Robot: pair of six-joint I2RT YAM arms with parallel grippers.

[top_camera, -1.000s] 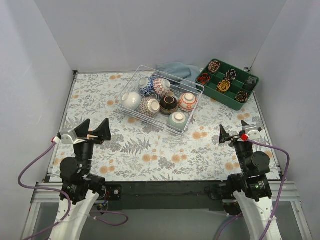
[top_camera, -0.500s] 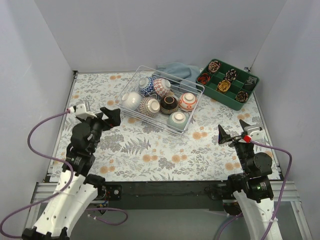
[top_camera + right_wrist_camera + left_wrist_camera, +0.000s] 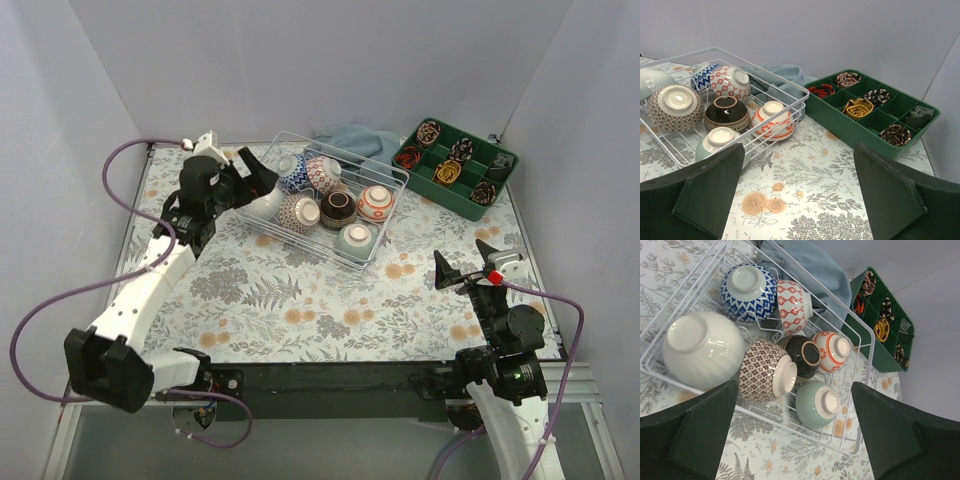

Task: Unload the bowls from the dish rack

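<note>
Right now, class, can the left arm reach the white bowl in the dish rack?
Probably yes: the open left gripper hovers above the white bowl, and nothing covers it.

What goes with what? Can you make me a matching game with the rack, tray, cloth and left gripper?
Things:
1. rack
2. tray
3. cloth
4. left gripper

Clues:
a. green, with compartments
b. open, at the rack's end
c. white wire
d. blue-grey, behind the rack

Pairs: 1-c, 2-a, 3-d, 4-b
</note>
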